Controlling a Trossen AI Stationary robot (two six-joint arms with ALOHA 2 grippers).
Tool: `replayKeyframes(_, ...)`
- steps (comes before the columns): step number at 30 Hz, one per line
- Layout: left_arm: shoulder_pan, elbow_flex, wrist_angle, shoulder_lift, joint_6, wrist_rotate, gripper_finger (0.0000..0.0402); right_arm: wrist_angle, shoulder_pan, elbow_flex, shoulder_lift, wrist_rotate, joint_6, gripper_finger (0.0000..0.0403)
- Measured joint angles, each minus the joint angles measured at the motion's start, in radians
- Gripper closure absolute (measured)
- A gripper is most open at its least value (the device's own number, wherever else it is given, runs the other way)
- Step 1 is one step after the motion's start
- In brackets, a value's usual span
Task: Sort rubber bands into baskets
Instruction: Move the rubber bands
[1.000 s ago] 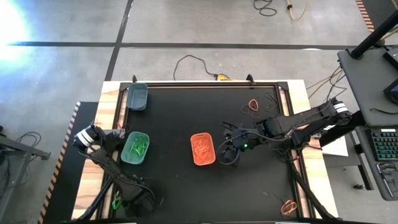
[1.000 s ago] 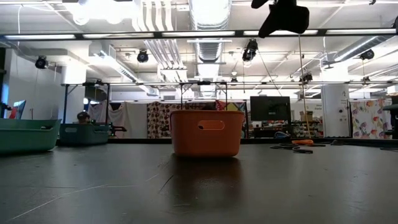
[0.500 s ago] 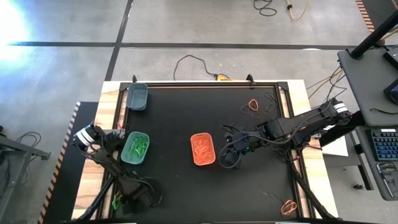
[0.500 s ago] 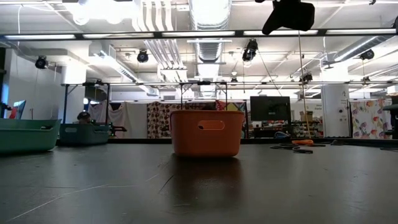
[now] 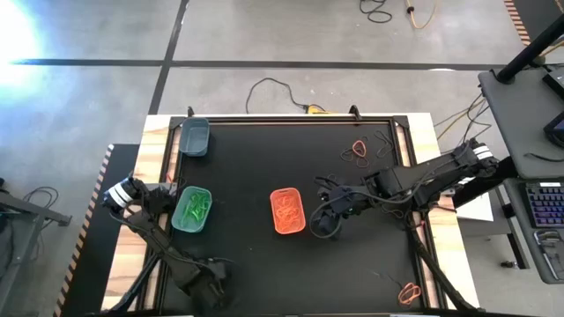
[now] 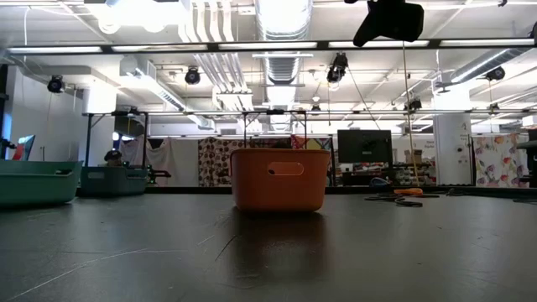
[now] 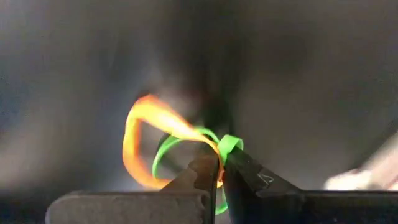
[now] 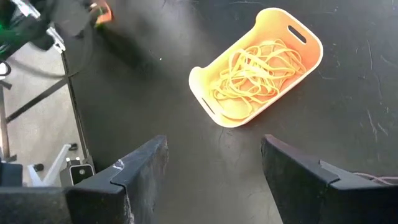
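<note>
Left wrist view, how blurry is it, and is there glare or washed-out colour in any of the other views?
Left wrist view: background smeared; only the fingers, shut on a green rubber band and an orange rubber band, read clearly. High view: bright glare at the top left corner. Right wrist view: the orange basket looks washed out, pale. Low view: ceiling lights bloom.

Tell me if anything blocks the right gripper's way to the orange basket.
Nothing visible does. The right gripper, fingers open, hangs just beside the orange basket, with only bare black mat between them.
</note>
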Motion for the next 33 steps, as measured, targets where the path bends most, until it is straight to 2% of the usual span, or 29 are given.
replayKeyframes(5,0.054,0.171,0.026,0.000,0.052,-0.294,0.0401,0.001,0.000,0.000,0.000,0.000,-0.015,0.0156)
replayKeyframes(8,0.108,0.214,0.090,0.000,0.106,-0.463,0.0401,0.002,0.000,0.000,0.000,0.000,-0.017,0.0156)
replayKeyframes(10,0.146,0.214,0.164,0.000,0.148,-0.531,0.0401,0.002,0.000,0.000,0.000,0.000,-0.014,0.0156)
replayKeyframes(13,0.195,0.191,0.287,0.000,0.205,-0.593,0.0401,0.002,0.000,0.000,0.000,-0.012,-0.007,0.0156)
replayKeyframes(17,0.231,0.127,0.458,0.000,0.255,-0.620,0.0401,0.002,0.015,0.000,0.000,-0.054,0.022,0.0156)
replayKeyframes(24,0.244,-0.064,0.854,0.000,0.247,-0.706,0.0397,0.021,0.109,0.000,0.009,-0.021,-0.018,0.0156)
replayKeyframes(29,0.278,-0.172,1.086,0.000,0.212,-0.852,0.0360,0.073,0.207,-0.005,0.078,0.060,-0.063,0.0156)
replayKeyframes(33,0.320,-0.209,1.217,0.005,0.210,-0.862,0.0315,0.151,0.249,-0.010,0.184,0.060,-0.078,0.0156)
